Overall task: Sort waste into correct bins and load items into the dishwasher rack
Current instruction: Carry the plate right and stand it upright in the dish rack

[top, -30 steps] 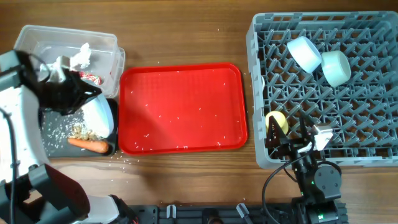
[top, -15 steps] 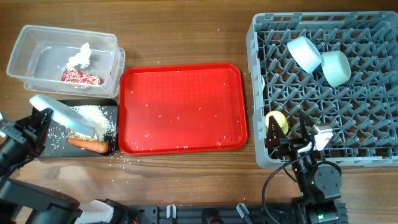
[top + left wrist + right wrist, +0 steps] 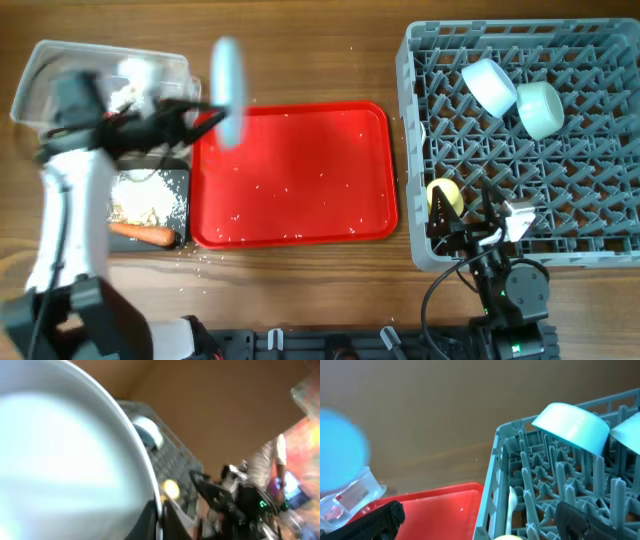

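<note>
The dishwasher rack (image 3: 580,210) is sitting at the counter's right. Only the right wrist view is showing the white spoon (image 3: 511,505) standing among its pegs. The light blue plate (image 3: 228,90) is appearing as a blurred streak, on edge above the red tray's (image 3: 300,180) upper left corner, with the left claw (image 3: 195,118) pinching its rim. The right claw (image 3: 477,510) is gaping empty over the rack's front left corner.

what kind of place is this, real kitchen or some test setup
Probably a robot-lab tabletop staged for dish clearing: a grey dishwasher rack, red tray and clear tub on a wooden table.
</note>
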Controlling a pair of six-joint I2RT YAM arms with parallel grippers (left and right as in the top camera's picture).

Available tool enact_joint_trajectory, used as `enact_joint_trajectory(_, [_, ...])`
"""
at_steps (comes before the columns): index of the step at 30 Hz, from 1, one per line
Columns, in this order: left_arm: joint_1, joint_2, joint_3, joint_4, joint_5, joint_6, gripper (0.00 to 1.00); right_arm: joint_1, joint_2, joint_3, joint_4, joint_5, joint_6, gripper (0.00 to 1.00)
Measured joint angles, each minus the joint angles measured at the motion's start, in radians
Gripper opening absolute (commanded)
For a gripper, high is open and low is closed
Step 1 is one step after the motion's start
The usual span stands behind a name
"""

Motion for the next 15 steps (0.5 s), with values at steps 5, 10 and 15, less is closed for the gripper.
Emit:
enact_joint_trajectory(5, [-0.409,0.051,0.006,0.835,-0.225,-0.688,0.04,0.0,0.0,0.0,-0.001,0.0,0.0,1.0])
enact_joint_trajectory(10, [-0.694,0.119,0.011,1.123,-0.626,-1.221,0.04,0.0,0.0,0.0,-0.001,0.0,0.0,1.0])
enact_joint_trajectory(15, [-0.843,0.267,0.009,1.342,-0.858,-1.521,0.04,0.0,0.0,0.0,-0.001,0.0,0.0,1.0])
